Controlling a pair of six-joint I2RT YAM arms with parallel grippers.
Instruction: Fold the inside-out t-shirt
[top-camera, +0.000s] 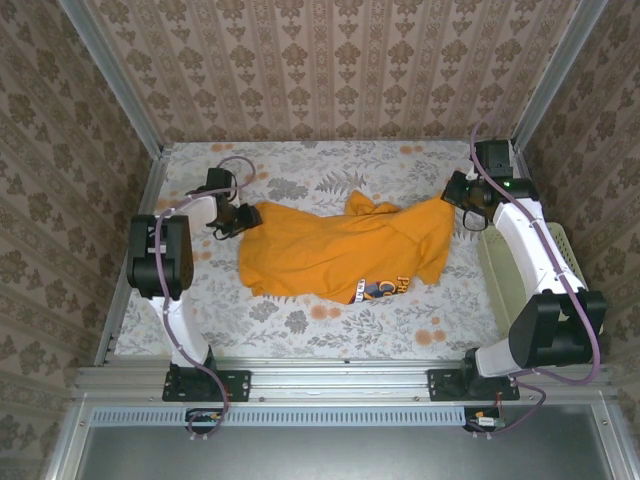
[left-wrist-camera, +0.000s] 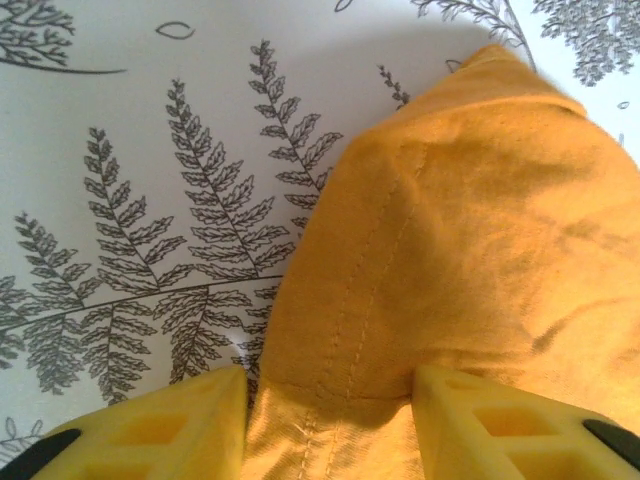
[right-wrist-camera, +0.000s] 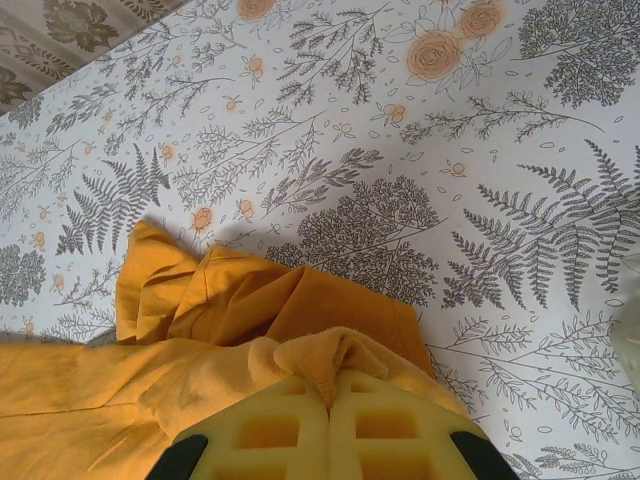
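Note:
The mustard-orange inside-out t-shirt (top-camera: 330, 250) lies stretched across the middle of the flowered table, with dark lettering at its near hem. My left gripper (top-camera: 238, 220) is at the shirt's left end. In the left wrist view its yellow fingers (left-wrist-camera: 180, 425) stand apart, and a stitched fold of the t-shirt (left-wrist-camera: 450, 220) lies in the gap between the tips of the left gripper (left-wrist-camera: 330, 385). My right gripper (top-camera: 458, 200) is at the shirt's right end. In the right wrist view the right gripper (right-wrist-camera: 328, 385) is shut, with a bunched edge of the t-shirt (right-wrist-camera: 200, 330) pinched between its tips.
A pale green mesh basket (top-camera: 575, 262) stands along the table's right edge, beside the right arm. Metal frame rails and patterned walls close in the table on the left, right and far sides. Bare flowered tabletop (top-camera: 330, 175) lies beyond the shirt and in front of it.

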